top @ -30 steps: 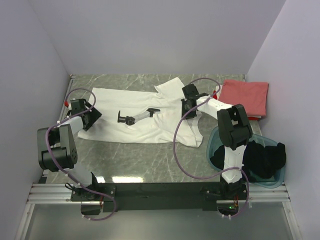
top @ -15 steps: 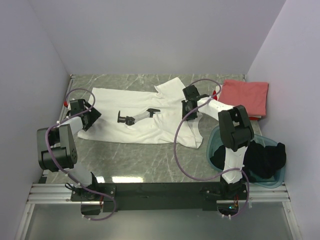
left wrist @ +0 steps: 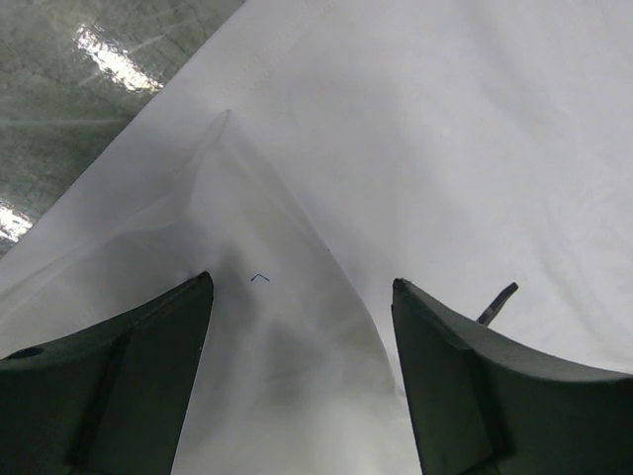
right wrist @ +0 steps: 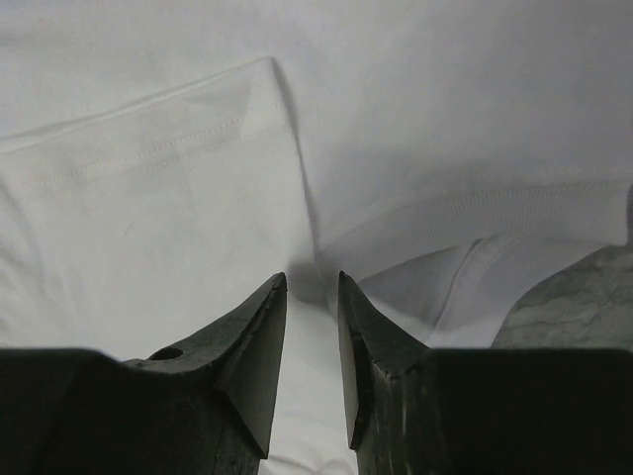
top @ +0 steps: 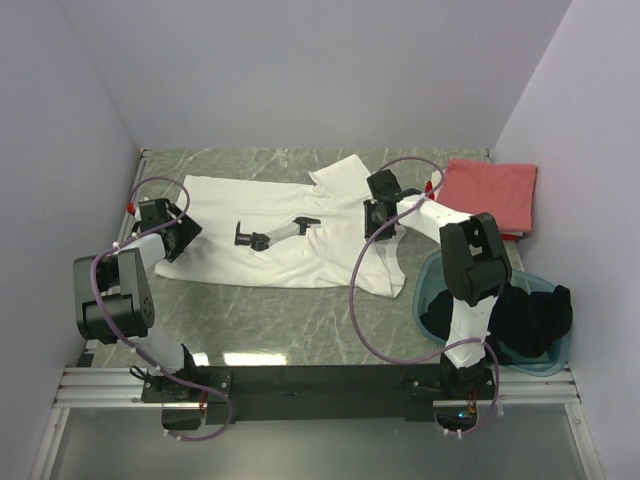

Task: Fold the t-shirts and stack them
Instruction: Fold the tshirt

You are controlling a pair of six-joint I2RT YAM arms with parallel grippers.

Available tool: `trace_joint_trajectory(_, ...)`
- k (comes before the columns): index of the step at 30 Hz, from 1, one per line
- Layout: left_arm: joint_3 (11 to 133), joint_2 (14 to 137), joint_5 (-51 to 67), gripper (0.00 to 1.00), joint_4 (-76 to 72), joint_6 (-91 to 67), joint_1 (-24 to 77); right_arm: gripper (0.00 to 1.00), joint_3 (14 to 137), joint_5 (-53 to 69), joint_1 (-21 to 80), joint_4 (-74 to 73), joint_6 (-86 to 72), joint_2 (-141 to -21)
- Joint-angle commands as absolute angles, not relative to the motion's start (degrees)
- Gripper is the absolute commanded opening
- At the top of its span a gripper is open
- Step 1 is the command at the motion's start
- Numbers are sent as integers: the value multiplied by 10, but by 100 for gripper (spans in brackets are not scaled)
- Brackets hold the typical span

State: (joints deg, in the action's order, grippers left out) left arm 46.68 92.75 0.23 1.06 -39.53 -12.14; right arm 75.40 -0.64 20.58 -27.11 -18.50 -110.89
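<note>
Right wrist view puts the right gripper (right wrist: 313,287) low on the large white t-shirt (right wrist: 415,119), which lies spread across the table (top: 300,320) between both arms. Its jaws stand nearly together at a ridge of cloth (nipped or not, I cannot tell). The left gripper (left wrist: 302,297) hangs spread wide over the shirt's left end. A one-layer or missed pinch would likely drag the fold crooked.
</note>
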Motion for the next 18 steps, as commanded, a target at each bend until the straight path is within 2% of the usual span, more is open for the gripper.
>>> trace_joint_trajectory(1, 456, 927, 6, 80, 6, -381, -127, 35, 748, -2, 203, -270, -175, -1070)
trace_joint_trajectory(18, 457, 930, 11, 80, 6, -377, -127, 34, 758, -2, 204, -270, -170, -1094)
